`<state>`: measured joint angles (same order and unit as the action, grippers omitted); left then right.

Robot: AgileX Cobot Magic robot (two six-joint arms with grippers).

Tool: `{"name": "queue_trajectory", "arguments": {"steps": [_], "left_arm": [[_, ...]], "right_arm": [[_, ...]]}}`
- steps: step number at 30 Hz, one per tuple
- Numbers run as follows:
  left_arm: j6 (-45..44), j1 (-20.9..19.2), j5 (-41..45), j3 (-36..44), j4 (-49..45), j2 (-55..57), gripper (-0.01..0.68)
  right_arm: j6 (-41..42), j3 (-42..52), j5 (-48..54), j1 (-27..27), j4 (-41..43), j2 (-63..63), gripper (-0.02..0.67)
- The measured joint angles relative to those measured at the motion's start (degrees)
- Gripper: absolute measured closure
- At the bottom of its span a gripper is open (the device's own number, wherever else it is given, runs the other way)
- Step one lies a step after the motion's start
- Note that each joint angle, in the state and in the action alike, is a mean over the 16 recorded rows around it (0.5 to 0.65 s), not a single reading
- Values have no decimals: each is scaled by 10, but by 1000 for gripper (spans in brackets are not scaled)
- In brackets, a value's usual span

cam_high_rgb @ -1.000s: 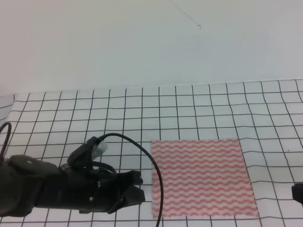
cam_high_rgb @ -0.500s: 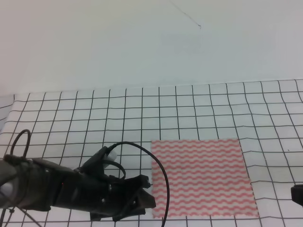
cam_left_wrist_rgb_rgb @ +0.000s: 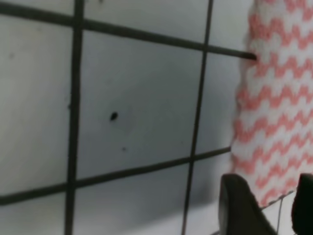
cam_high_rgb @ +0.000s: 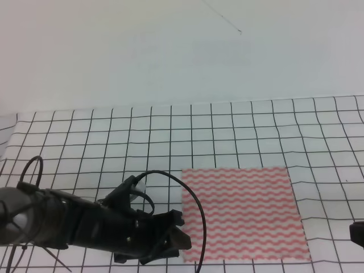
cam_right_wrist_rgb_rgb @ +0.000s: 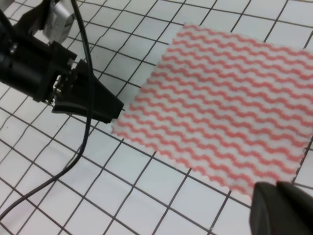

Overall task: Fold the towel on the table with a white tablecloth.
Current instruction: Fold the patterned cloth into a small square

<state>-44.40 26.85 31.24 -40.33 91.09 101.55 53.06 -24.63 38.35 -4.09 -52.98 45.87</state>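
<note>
The towel (cam_high_rgb: 242, 213), with red-pink and white wavy stripes, lies flat on the white tablecloth (cam_high_rgb: 170, 131) with its black grid. My left gripper (cam_high_rgb: 185, 239) sits low at the towel's front-left corner, jaws slightly apart. In the left wrist view the towel's edge (cam_left_wrist_rgb_rgb: 279, 98) lies on the right, and its corner is between the two fingertips (cam_left_wrist_rgb_rgb: 239, 210). The right wrist view shows the towel (cam_right_wrist_rgb_rgb: 220, 107) and the left gripper (cam_right_wrist_rgb_rgb: 115, 110) touching its near-left corner. My right gripper (cam_right_wrist_rgb_rgb: 283, 210) looks shut, off the towel's near-right corner.
The gridded cloth covers the table (cam_high_rgb: 68, 142) all around the towel. A black cable (cam_high_rgb: 190, 199) loops over the left arm next to the towel's left edge. A plain pale wall (cam_high_rgb: 170, 51) stands behind. A small dark speck (cam_left_wrist_rgb_rgb: 113, 116) marks the cloth.
My left arm has moved right and lower, bringing its fingertips up to the towel's front-left corner. The towel and the right gripper have not moved.
</note>
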Motion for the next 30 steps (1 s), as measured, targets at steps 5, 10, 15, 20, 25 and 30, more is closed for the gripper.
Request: {"name": "queue_trajectory", "arguments": {"steps": [5,10,15,20,25,30], "left_arm": [[-9,0,5,-2,2,7,437],[-20,0,11,-3,9,11,434],[-27,0,15,-3,15,13,433],[-36,0,18,-2,23,13,433],[-44,0,23,-2,30,17,434],[-52,0,31,-3,39,24,435]], "right_arm": [[0,0,0,0,-2,0,640],[0,0,-1,0,-3,0,640],[0,0,-1,0,-5,0,640],[0,0,-1,0,-6,0,640],[0,0,-1,0,-6,0,640],[0,0,-2,0,-6,0,640]]}}
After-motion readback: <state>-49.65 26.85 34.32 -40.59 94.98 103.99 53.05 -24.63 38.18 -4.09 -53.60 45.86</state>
